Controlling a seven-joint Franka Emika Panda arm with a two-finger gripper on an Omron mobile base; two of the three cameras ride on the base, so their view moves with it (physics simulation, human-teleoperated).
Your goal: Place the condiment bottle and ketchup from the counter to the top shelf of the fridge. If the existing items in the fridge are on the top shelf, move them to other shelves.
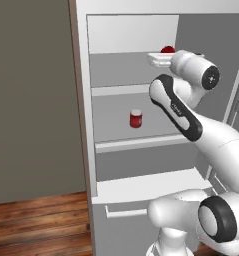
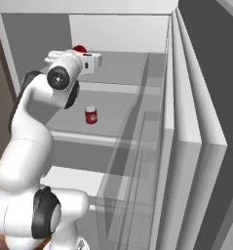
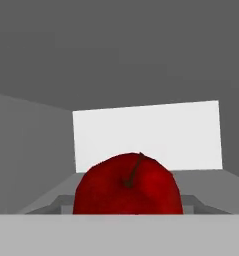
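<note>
We're reaching into the fridge (image 1: 83, 100) – red fruit (image 3: 128, 185) sitting on the top shelf (image 1: 116, 70) right at the gripper (image 1: 158, 59); can't tell its jaw state. Jar (image 1: 136, 119) sitting one shelf down.

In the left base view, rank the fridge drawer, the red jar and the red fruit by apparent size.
1. Fridge drawer, by far the largest.
2. Red jar.
3. Red fruit; it sits farther back and is partly hidden by the arm, so its place below the jar is unsure.
</note>
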